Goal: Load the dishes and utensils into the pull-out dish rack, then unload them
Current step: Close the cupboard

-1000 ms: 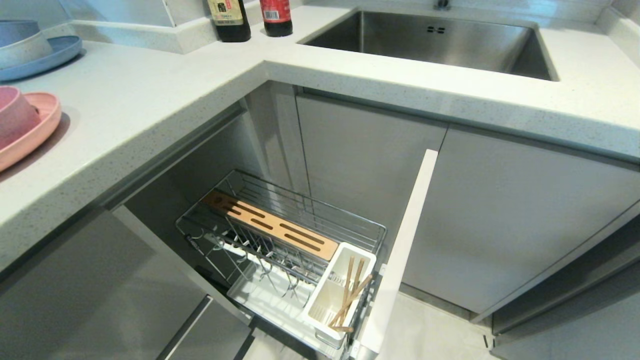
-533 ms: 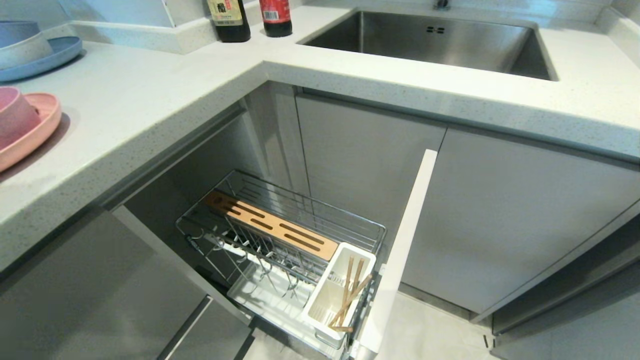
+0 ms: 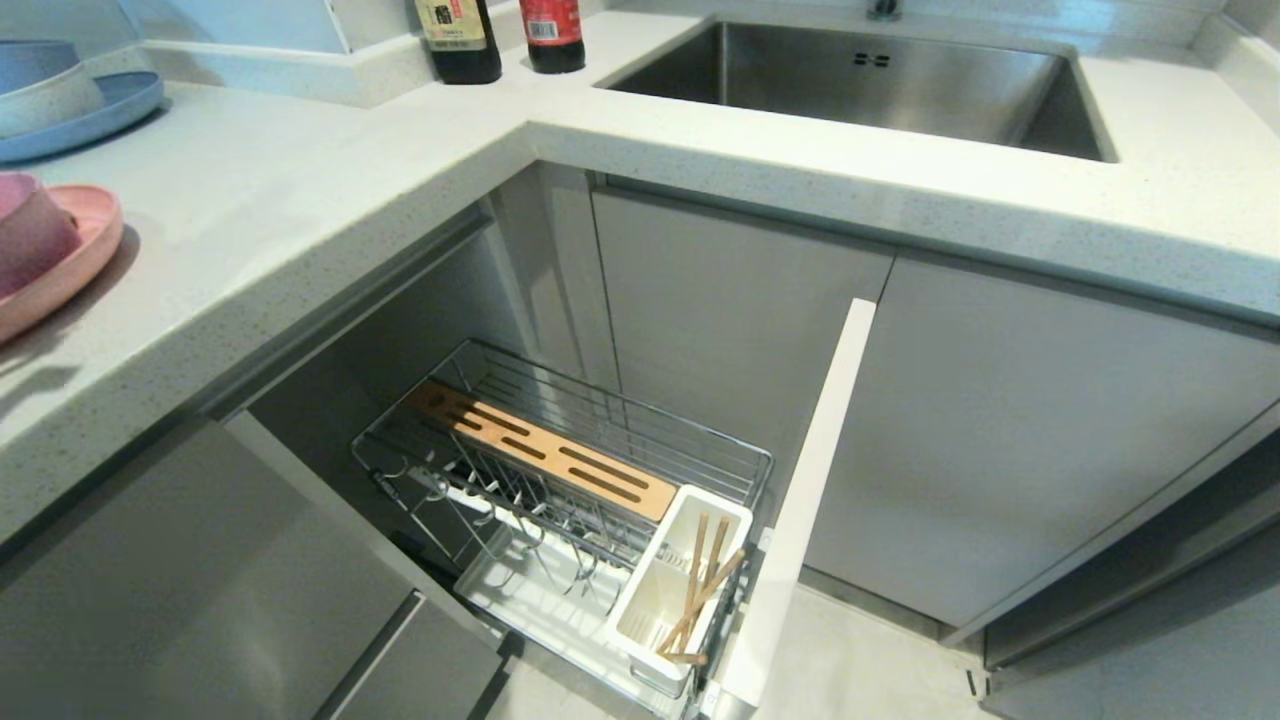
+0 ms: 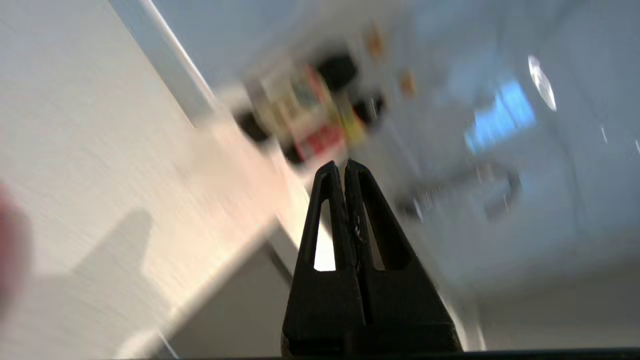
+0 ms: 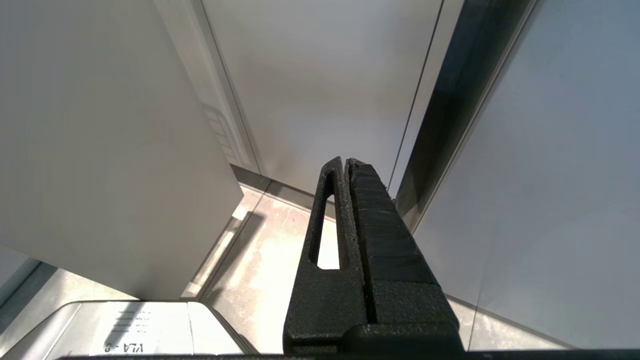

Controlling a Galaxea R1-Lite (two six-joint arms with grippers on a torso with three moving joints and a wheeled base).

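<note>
Countertop [image 3: 300, 210]: pale speckled stone, matte, L-shaped around the corner.
Sink [image 3: 880, 85]: rectangular brushed-steel basin set into the countertop.
Pull-out dish rack [image 3: 560, 480]: chrome wire basket drawn out of the open lower cabinet; upright wire prongs along its near side.
Wooden strip [image 3: 540, 448]: flat light wood with long slots, lying along the top of the rack.
Drip tray [image 3: 520, 595]: white, smooth, under the prongs; nothing on it.
Utensil cup [image 3: 675, 585]: white rectangular cup at the rack's front end.
Chopsticks [image 3: 700, 590]: light wood, leaning crossed inside the utensil cup.
Pink plate [image 3: 70, 265]: round, matte, on the countertop at the far left, partly cut off by the view's edge.
Pink bowl [image 3: 30, 235]: small, matte, resting in the pink plate.
Blue plate [image 3: 100, 115]: holds stacked blue and whitish bowls, behind the pink set.
Bottles [image 3: 500, 35]: two dark bottles beside the sink.
Left gripper [image 4: 345, 167]: black fingers pressed together, empty, above the countertop; surroundings blurred.
Right gripper [image 5: 345, 162]: black ribbed fingers together, empty, near grey cabinet panels and floor.
</note>
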